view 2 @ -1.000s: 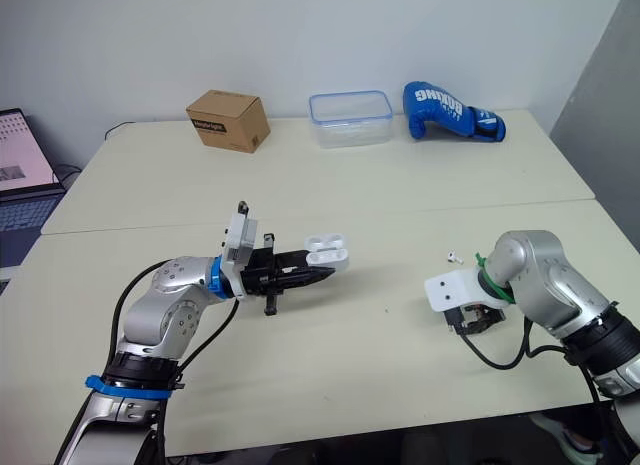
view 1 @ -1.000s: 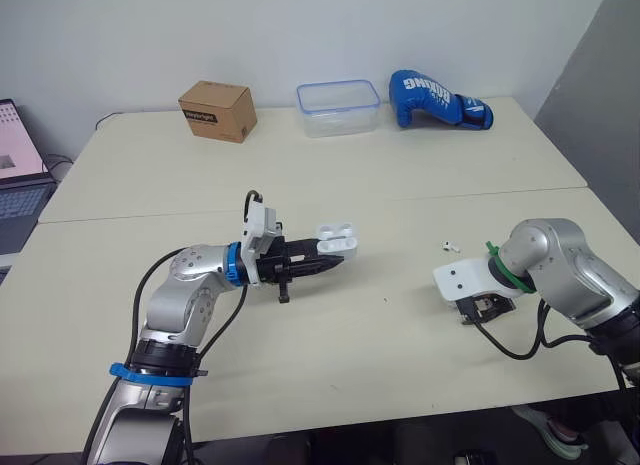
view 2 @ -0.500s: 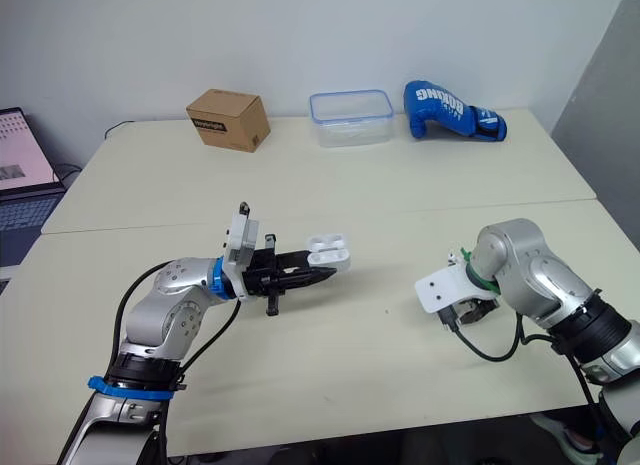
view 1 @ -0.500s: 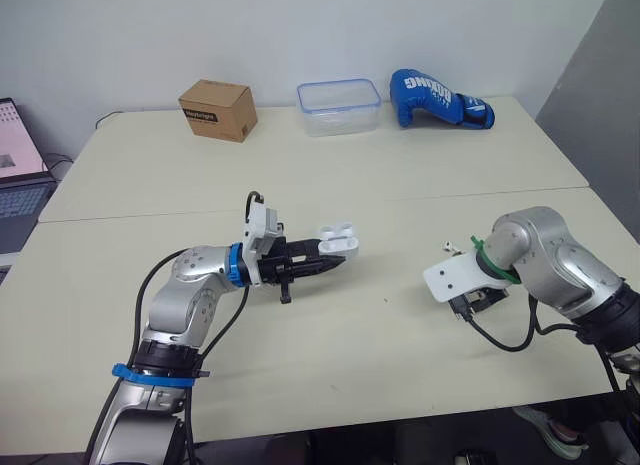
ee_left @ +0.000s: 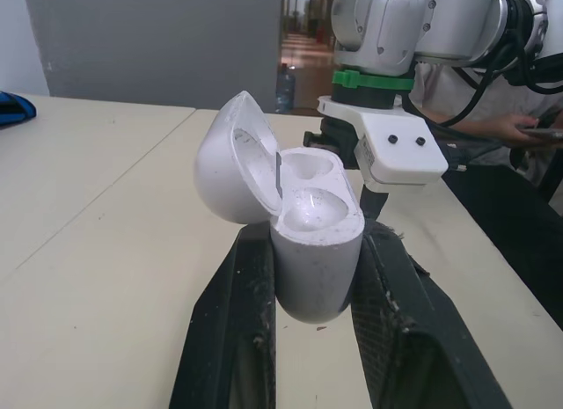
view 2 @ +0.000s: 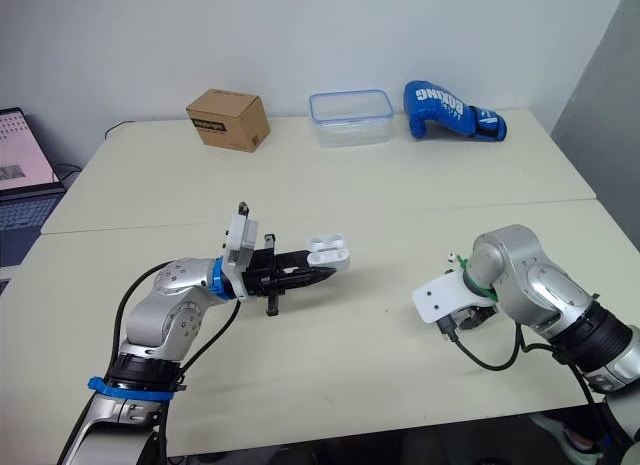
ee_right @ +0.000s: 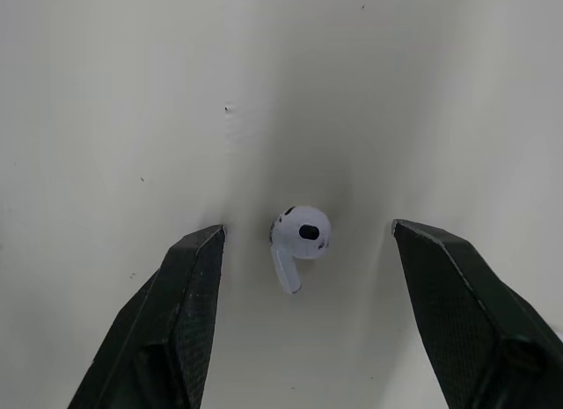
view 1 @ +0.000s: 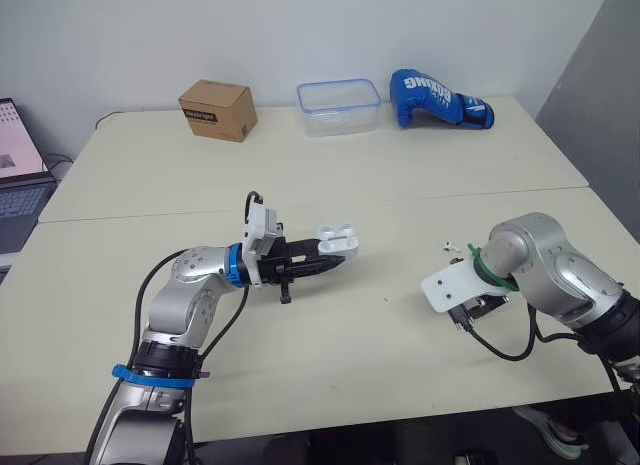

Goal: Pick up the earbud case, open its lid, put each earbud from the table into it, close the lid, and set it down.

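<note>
Earbuds (view 1: 447,247), two: right jaws gape around one earbud (ee_right: 297,236); left jaws clamp one case (ee_left: 310,251).

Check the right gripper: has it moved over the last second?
Yes. Against the earbud lying still on the table, the right gripper has shifted slightly to the robot's left.

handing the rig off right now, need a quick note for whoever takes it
Left gripper: shut on the earbud case, lid open, both wells empty.
Right gripper: open, straddling an earbud lying on the table, not yet touching it.
Done: case picked up, lid opened.
Left: seat each earbud, close lid, set case down.
</note>
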Controlling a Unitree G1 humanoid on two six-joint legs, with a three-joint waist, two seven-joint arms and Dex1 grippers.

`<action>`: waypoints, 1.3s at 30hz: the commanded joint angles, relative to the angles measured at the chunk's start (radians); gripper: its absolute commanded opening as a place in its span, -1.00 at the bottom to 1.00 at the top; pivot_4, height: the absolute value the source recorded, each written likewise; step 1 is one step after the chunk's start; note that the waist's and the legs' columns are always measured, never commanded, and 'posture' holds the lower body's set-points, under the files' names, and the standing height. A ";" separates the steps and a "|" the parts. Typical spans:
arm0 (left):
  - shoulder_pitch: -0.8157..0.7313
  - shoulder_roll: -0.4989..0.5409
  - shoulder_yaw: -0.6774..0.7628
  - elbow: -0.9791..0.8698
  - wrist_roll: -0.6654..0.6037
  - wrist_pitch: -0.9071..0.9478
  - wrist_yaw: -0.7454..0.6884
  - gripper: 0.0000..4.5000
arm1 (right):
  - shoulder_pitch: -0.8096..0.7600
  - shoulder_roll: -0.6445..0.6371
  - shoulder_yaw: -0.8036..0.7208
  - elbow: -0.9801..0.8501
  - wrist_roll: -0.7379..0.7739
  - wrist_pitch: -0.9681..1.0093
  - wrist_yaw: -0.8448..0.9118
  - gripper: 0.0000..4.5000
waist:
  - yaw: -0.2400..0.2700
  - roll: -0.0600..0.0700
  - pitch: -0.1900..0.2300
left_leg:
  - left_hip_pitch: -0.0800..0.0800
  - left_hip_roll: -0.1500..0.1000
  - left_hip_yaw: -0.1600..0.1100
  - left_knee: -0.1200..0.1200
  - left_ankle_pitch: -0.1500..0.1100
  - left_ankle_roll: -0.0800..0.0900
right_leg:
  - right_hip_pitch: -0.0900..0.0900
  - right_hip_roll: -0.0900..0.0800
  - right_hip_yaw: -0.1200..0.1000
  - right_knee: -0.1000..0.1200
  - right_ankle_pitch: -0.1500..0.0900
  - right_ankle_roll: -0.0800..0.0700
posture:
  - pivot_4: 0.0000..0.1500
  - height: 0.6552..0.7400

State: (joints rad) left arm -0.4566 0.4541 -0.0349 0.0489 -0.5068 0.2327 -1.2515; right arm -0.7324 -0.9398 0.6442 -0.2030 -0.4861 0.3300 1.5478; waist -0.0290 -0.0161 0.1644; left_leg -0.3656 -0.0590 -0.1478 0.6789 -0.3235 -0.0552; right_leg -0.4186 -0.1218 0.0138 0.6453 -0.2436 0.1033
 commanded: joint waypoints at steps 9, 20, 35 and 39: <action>0.002 -0.009 0.004 -0.027 -0.006 -0.016 0.007 -0.67 | -0.021 -0.015 0.017 -0.020 -0.005 0.036 0.067 -0.46 | 0.000 0.000 0.000 | 0.000 0.000 0.000 0.000 0.000 0.000 | 0.000 0.000 0.000 0.000 0.000 0.000 | 1.00 0.78; 0.007 -0.010 0.003 -0.032 -0.006 -0.017 0.015 -0.67 | -0.031 -0.023 0.052 -0.035 -0.012 0.040 0.067 -0.46 | 0.000 0.000 0.000 | 0.000 0.000 0.000 0.000 0.000 0.000 | 0.000 0.000 0.000 0.000 0.000 0.000 | 1.00 0.78; 0.010 -0.010 0.002 -0.036 -0.008 -0.015 0.019 -0.67 | -0.035 -0.027 0.074 -0.054 -0.020 0.054 0.067 -0.81 | 0.000 0.000 0.000 | 0.000 0.000 0.000 0.000 0.000 0.000 | 0.000 0.000 0.000 0.000 0.000 0.000 | 1.00 0.78; 0.010 -0.010 0.004 -0.029 -0.007 -0.020 0.017 -0.67 | -0.033 -0.015 0.050 -0.060 -0.016 0.071 0.066 -0.81 | 0.000 0.000 0.000 | 0.000 0.000 0.000 0.000 0.000 0.000 | 0.000 0.000 0.000 0.000 0.000 0.000 | 1.00 0.78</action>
State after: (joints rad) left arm -0.4424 0.4459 -0.0351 0.0482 -0.5063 0.2315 -1.2329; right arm -0.7596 -0.9573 0.7119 -0.2343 -0.4976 0.3848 1.5517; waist -0.0290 -0.0161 0.1644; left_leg -0.3656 -0.0588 -0.1478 0.6789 -0.3235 -0.0552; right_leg -0.4187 -0.1217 0.0138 0.6453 -0.2436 0.1033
